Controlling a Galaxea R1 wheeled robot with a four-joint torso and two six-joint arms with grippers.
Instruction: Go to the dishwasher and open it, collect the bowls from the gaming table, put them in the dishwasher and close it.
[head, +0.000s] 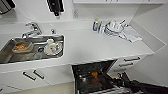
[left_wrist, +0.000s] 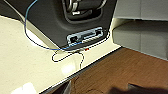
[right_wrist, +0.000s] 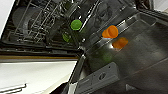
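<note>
Right pincer (head: 120, 76) hangs low beside the open dishwasher (head: 93, 80), fingers too dark to tell whether spread or pressed, probably placed there to load, since an orange bowl (right_wrist: 110, 31) and a green bowl (right_wrist: 76, 24) already sit inside.

In the head view the right arm (head: 140, 86) is black and jointed, coming in at about four o'clock. Two dark, blocky kitchen things stand at the top edge near eleven and twelve o'clock. In the left wrist view the body shell (left_wrist: 50, 22) is dark and smooth, with a pale blue-grey socket panel (left_wrist: 85, 37). A thin blue cable (left_wrist: 27, 35) and a black-and-white speckled cable (left_wrist: 66, 55) loop from it, beside a small red mark (left_wrist: 86, 49).
</note>
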